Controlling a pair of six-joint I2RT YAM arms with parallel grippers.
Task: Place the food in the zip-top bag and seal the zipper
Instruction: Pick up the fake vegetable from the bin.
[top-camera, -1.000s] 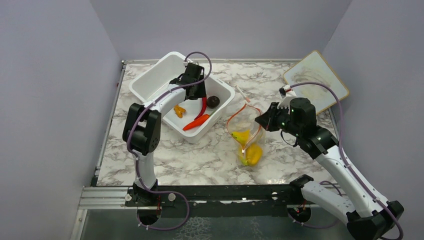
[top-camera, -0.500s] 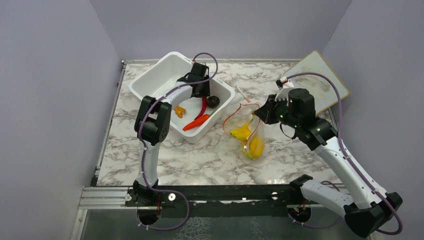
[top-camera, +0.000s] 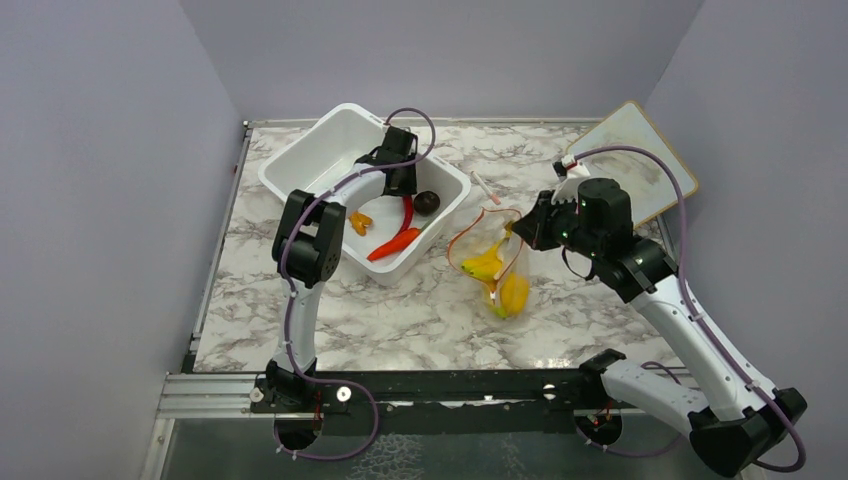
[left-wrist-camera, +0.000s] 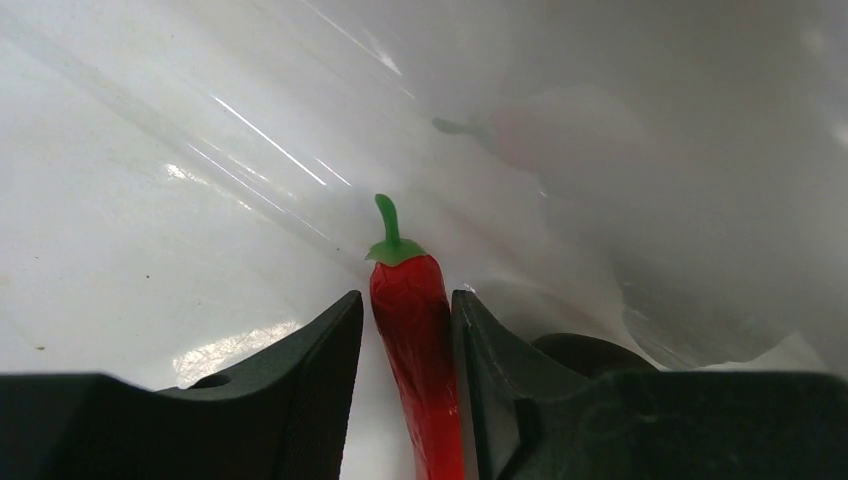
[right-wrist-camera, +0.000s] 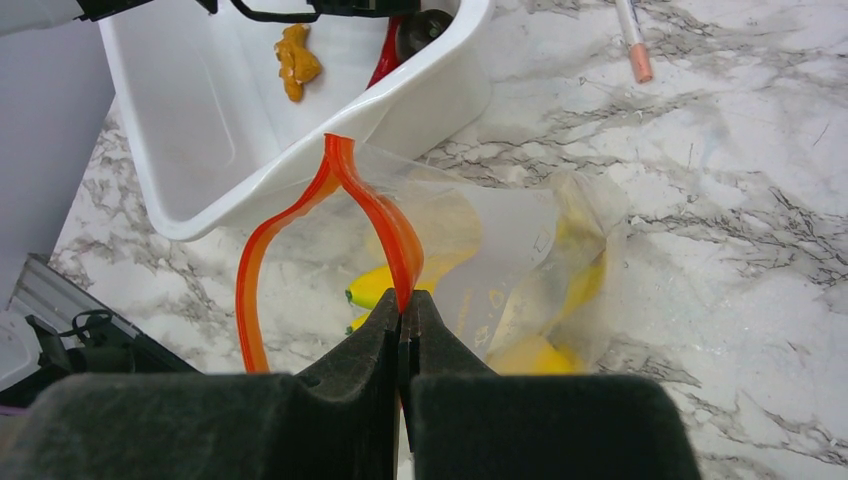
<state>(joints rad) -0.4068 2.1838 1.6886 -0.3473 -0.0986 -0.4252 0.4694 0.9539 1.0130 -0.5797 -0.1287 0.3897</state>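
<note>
top: the right gripper (top-camera: 527, 228) had raised the bag (top-camera: 490, 262) upright just beside the tub (top-camera: 310, 160). left wrist: the left gripper (left-wrist-camera: 406, 300) had narrowed around the chili (left-wrist-camera: 420, 350) in the tub, jaws not yet clamped. right wrist: we found the jaws pinched on the zipper (right-wrist-camera: 385, 220), mouth agape; loading could proceed.

— What do we see round the edges?
— Plain pale lilac walls (top-camera: 100, 200) at the left, top and right of our frame, evenly lit.
— And in the middle?
— A white marble-look table (top-camera: 420, 320) veined in grey; we see a metal rail (top-camera: 200, 395) along its lower edge.
</note>
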